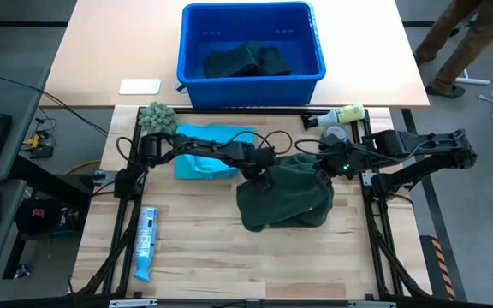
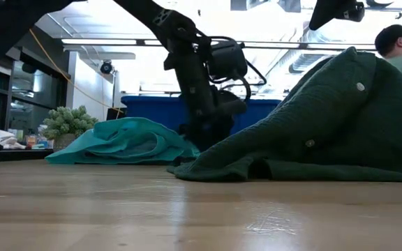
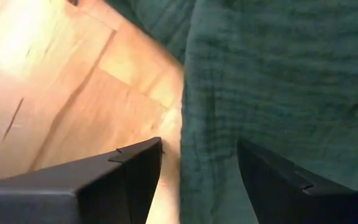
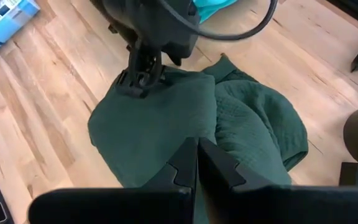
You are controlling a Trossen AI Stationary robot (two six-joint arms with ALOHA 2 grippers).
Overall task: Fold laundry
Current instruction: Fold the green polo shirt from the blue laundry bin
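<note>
my left gripper (image 1: 258, 181) is released over the crumpled dark green cloth garment (image 1: 285, 201); my right gripper (image 1: 325, 170), clenched on its raised edge, could drag the fold askew.

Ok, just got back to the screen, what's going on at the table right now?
Both arms are at the dark green garment bunched up mid-table. The left gripper is open, its fingers straddling the garment's edge close to the wood. The right gripper is shut on the garment, holding a part of it up in a peak. The green garment isn't folded flat yet. A turquoise garment lies roughly folded beyond, and more dark cloth sits in the blue bin.
</note>
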